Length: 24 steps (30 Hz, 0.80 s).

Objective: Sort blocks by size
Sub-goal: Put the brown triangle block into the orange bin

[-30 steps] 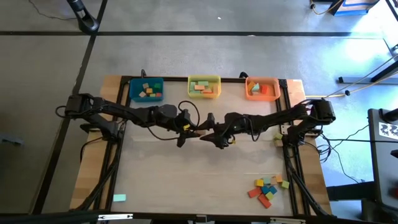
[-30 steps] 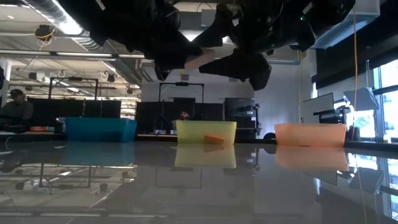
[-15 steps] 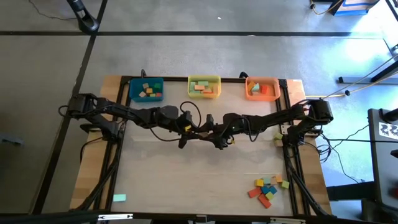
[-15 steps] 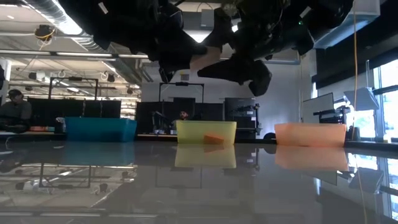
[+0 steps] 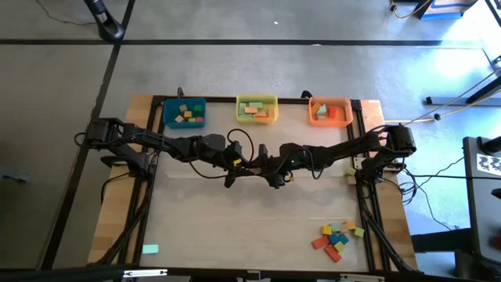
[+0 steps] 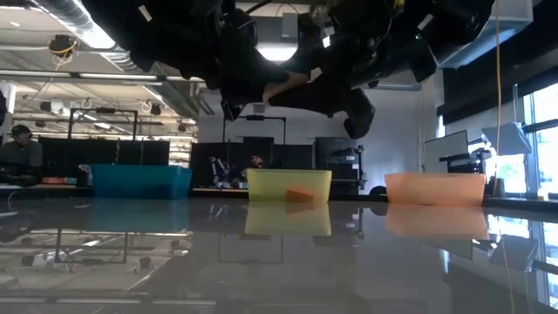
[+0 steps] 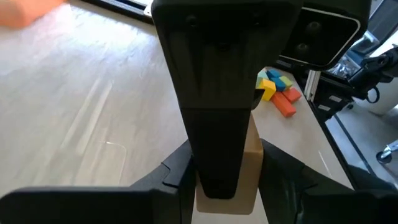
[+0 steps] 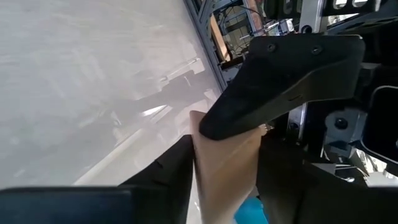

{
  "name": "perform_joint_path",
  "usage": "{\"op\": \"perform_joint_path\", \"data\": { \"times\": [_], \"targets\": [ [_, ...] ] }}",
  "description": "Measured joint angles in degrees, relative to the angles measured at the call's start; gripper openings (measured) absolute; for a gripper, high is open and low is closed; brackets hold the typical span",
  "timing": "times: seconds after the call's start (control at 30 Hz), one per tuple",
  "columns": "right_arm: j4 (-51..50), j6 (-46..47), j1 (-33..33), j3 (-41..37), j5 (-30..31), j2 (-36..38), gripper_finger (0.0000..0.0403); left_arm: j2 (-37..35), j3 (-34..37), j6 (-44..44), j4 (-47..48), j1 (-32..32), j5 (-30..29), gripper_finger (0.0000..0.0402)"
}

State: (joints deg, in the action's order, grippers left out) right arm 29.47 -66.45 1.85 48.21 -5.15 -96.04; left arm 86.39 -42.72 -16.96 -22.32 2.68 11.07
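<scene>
A tan block hangs high above the table's middle, between my two grippers, which meet tip to tip. My left gripper comes from the table's left and is shut on the block. My right gripper comes from the right and is shut on the same block. In the low view the block shows as a pale strip between the dark fingers. A pile of several coloured blocks lies at the table's near right. My left gripper pinches the tan block's two opposite sides between its two fingers. It comes about level from the table's left. The block is lifted clear of the table. My right gripper pinches the tan block's other pair of faces, between its own fingers. One of its fingers lies flat on the block's face in the left wrist view. It comes about level from the table's right.
Three bins stand along the far edge: blue, yellow and orange, each with blocks in it. A lone teal block lies at the near left. A small yellowish piece lies by the right arm's base.
My right gripper has moved a little toward the table's left, onto the tan block, and its fingers have shut from wide open to a hold on it. The block stays in the air in my left gripper.
</scene>
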Motion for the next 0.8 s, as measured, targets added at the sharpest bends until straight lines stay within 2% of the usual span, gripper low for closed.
{"op": "perform_joint_path", "data": {
  "times": [0.13, 0.5, 0.7, 0.8],
  "targets": [
    [0.1, 0.0, 0.0, 0.0, 0.0, -0.3, 0.0127, 0.0, 0.0, 0.2, 0.1, 0.0, 0.1, 0.0125],
    [0.0, 1.2, 0.1, 0.0, 1.1, -0.4, 0.0131, -0.3, 0.0, 0.7, -0.6, 1.0, -0.2, 0.0180],
    [0.5, 5.1, 0.3, -0.1, 6.0, 0.0, 0.0132, -5.1, -0.2, -0.6, 7.8, 3.3, -0.1, 0.0191],
    [0.5, 7.5, 1.1, -0.1, 10.5, 0.7, 0.0133, -9.4, -0.2, 1.8, 13.1, 4.1, -0.2, 0.0190]
  ]
}}
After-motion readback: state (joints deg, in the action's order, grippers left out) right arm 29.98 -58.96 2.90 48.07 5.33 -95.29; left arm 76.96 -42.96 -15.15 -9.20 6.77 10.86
